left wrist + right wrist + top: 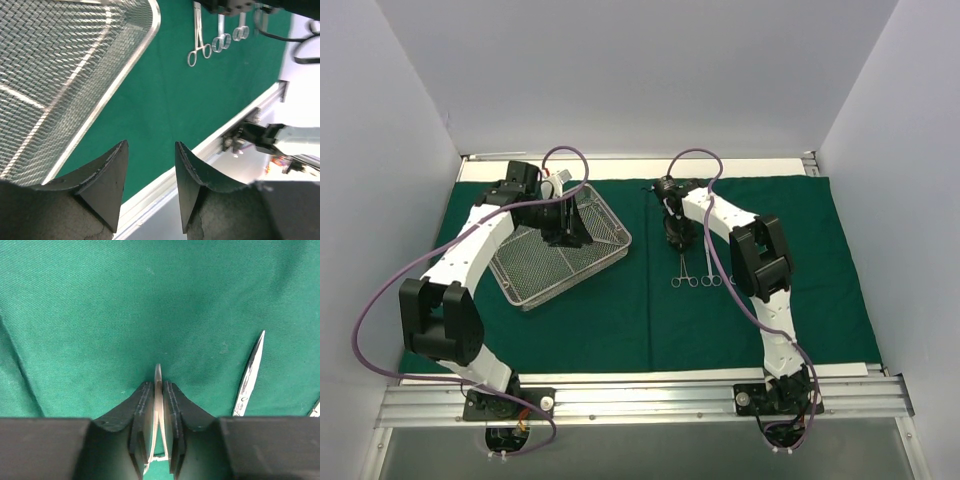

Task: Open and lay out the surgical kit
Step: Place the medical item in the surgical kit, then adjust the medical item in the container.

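A silver clamp is gleaming between black fingers, dark green cloth beneath them; the tray is showing silver criss-cross mesh.

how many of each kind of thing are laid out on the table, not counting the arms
green cloth: 1
wire-mesh tray: 1
ring-handled steel instruments: 3, one of them between the fingers of the right claw
total: 5

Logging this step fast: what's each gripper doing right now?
Left gripper: open, holding nothing.
Right gripper: closed on a slender steel instrument.
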